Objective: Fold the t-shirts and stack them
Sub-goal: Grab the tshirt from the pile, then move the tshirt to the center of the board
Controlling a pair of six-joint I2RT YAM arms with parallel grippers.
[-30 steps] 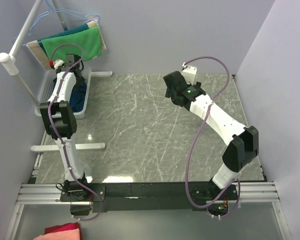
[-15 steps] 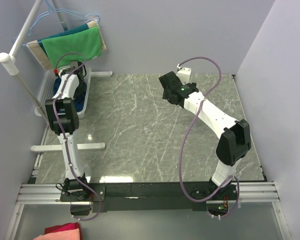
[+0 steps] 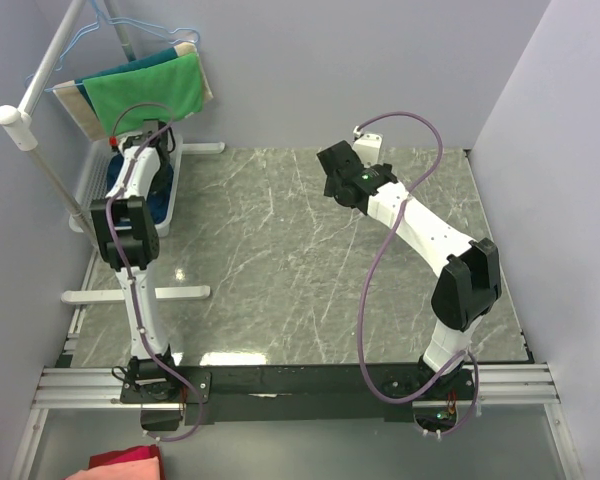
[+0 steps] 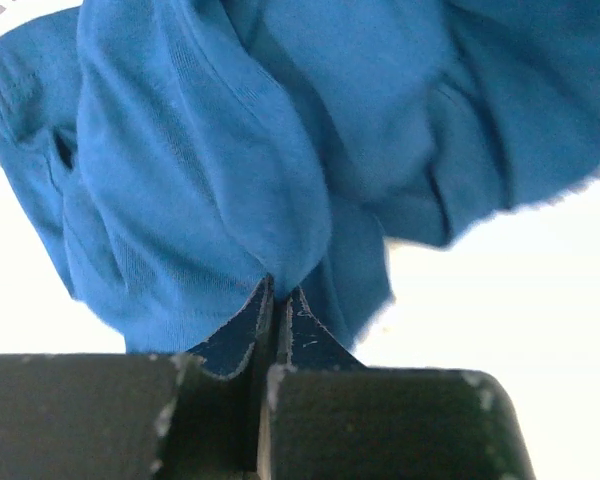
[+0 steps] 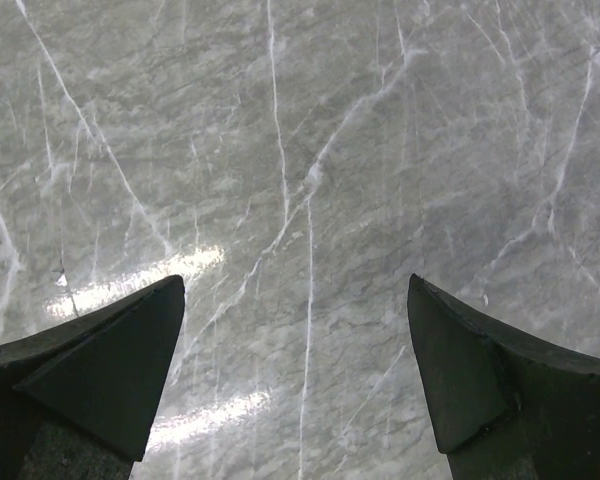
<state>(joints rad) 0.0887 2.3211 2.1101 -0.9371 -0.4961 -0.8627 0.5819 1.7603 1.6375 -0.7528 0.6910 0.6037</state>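
Note:
A blue t-shirt [image 4: 200, 170] lies bunched in a white basket [image 3: 177, 172] at the table's far left; from above only a dark blue patch of the t-shirt [image 3: 161, 197] shows beside my left arm. My left gripper [image 4: 278, 292] reaches down into the basket, shut on a fold of that shirt, with the cloth pinched between its tips. My right gripper [image 5: 295, 285] hangs open over bare marble near the back middle of the table, nothing between its fingers [image 5: 130, 340]. From above, the right gripper [image 3: 338, 172] is far from the basket.
A white clothes rack [image 3: 40, 75] stands behind the basket with a green cloth [image 3: 145, 85] draped over it. A red and pink cloth [image 3: 125, 463] lies below the near rail at the bottom left. Grey walls close in the marble table [image 3: 280, 260].
My left gripper has closed on the t-shirt fabric in the basket. The right arm shifted a little left, then held still, staying open.

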